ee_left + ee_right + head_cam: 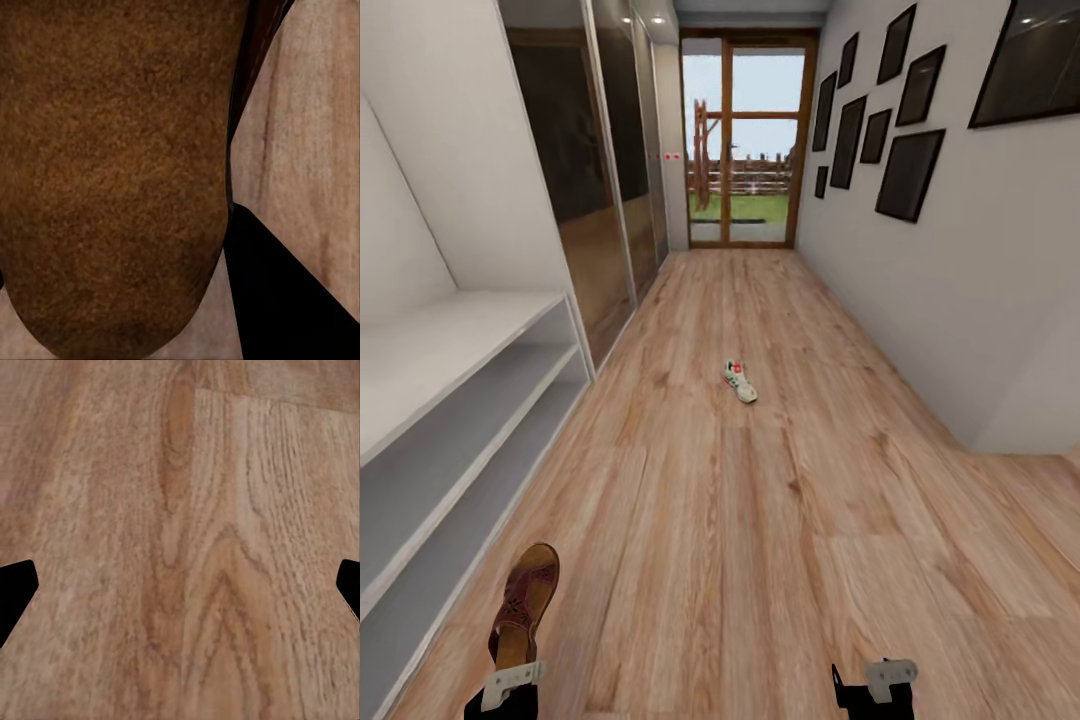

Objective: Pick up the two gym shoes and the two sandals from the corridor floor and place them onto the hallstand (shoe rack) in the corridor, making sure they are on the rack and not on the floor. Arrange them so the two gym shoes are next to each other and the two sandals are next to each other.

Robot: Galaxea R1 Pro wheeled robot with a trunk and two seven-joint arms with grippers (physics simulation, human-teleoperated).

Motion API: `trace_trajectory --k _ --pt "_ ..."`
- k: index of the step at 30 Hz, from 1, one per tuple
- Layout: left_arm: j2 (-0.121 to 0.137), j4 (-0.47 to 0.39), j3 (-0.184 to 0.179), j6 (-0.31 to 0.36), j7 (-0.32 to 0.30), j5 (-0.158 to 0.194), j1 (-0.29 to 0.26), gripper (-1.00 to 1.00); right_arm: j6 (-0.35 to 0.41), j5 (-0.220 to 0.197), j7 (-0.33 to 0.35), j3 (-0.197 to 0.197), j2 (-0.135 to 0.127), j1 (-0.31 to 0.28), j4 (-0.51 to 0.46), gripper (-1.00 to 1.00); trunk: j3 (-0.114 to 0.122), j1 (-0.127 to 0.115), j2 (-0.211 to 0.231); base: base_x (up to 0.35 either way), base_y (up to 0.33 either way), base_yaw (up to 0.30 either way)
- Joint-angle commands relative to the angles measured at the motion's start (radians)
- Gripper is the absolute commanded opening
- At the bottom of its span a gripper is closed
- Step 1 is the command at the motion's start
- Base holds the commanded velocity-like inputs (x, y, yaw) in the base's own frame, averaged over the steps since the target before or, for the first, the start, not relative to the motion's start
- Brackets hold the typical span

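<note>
so, quick rundown of where things are at:

left gripper (510, 683): clamped on one brown sandal (525, 603) by its heel end, toe sticking out ahead of the fingers and up off the corridor floor (760, 520). holding it by the end like that leaves most of the sole free to slide onto a shelf, i'd guess.

sandal look: flat, dark brown leather with strap stitching on top. in the left wrist view its fuzzy brown insole (112, 165) sits right up against the camera, with a dark finger (292, 300) beside it.

right gripper (888, 680): fingers spread wide with nothing between them, just plank grain under it in the right wrist view, one fingertip (15, 589) at each edge. probably kept free for the next pickup.

hallstand (460, 380): pale grey, bench top plus two open shelf rows, just off to the left gripper's outer side, so the drop looks like a short reach.

gym shoe (740, 381): one white sneaker with green and red bits, lying well ahead of both grippers, mid corridor.

other shoes: can't spot them from here.

progress guess: sandal not racked yet, sneaker untouched.
</note>
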Motion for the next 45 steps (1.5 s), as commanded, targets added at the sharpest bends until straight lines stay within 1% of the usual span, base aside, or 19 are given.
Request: trace_trajectory --k 1,45 --pt "0.000 0.001 0.006 -0.001 -0.010 0.004 -0.001 -1.00 -0.002 -0.008 -0.003 0.009 0.000 0.000 -0.001 1.00 -0.001 0.000 0.000 0.336 0.003 0.074" --pt "0.000 0.002 0.006 -0.001 -0.010 0.001 -0.001 -1.00 -0.002 -0.006 -0.002 0.010 -0.002 0.000 0.000 1.00 0.000 0.000 0.000 0.339 0.000 0.004"
